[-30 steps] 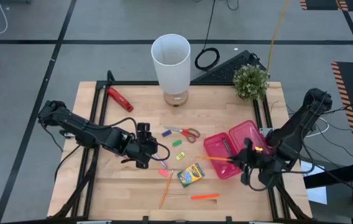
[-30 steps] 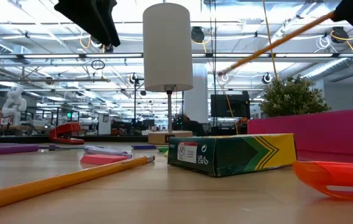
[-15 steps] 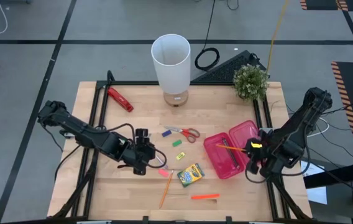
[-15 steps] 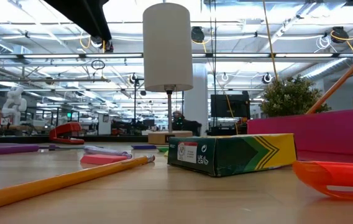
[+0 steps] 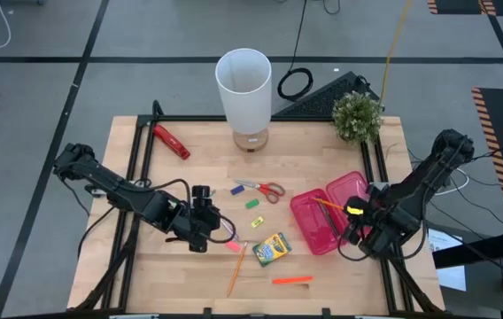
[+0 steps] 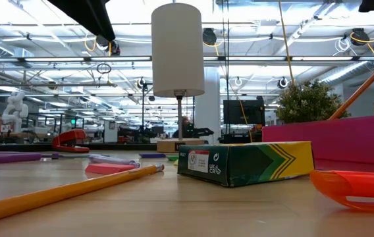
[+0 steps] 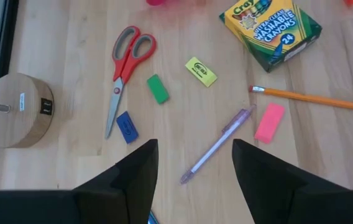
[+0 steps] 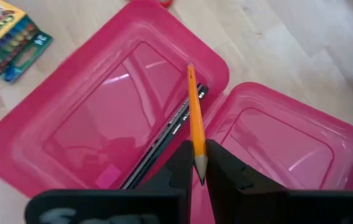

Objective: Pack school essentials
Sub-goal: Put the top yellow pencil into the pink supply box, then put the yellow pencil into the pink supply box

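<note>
The right gripper (image 8: 195, 163) is clamped on a yellow pencil (image 8: 192, 106), held by its sharpened end with the eraser end angled down into the open pink case (image 8: 111, 124). Right under the pencil, a dark pen (image 8: 164, 140) lies along the case's inner edge beside the hinge, and the lid half (image 8: 276, 152) lies flat just past it. In the high view this gripper (image 5: 355, 223) hangs over the case's edge on the arm's side.

The left gripper (image 7: 192, 171) hovers above the table with its fingers spread and empty. Directly below the gap lies a purple pen (image 7: 217, 144), with a pink eraser (image 7: 269, 122) just beside it. A second pencil (image 7: 316, 99) lies a little farther on, near the crayon box (image 7: 270, 31). Out from the fingers on the other side sit a blue eraser (image 7: 126, 126), a green eraser (image 7: 158, 88), a yellow eraser (image 7: 201, 71) and red scissors (image 7: 125, 71). An orange marker (image 5: 292, 280) lies well apart from both grippers, near the table's front edge.
</note>
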You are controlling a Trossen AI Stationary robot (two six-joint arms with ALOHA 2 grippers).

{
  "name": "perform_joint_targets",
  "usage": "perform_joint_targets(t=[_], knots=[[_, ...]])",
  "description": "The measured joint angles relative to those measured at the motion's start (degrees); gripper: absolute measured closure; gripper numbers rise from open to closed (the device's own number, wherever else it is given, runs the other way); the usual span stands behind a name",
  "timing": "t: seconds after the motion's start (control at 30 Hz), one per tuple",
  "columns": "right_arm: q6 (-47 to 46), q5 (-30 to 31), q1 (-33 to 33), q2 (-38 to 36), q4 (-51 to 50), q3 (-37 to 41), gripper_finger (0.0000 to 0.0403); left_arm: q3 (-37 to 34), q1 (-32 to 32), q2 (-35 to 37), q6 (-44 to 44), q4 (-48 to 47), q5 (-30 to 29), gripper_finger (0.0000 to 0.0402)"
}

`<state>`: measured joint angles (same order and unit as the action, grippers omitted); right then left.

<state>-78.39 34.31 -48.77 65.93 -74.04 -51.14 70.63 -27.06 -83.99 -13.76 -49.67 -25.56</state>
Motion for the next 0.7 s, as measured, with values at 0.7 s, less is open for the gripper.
perform_joint_targets(t=[0.7], knots=[[-1.5, -4.3, 0.9, 0.6, 5.8, 0.0, 0.0294, 0.0, 0.0, 0.0, 1.6, 0.3, -0.3, 0.0192]])
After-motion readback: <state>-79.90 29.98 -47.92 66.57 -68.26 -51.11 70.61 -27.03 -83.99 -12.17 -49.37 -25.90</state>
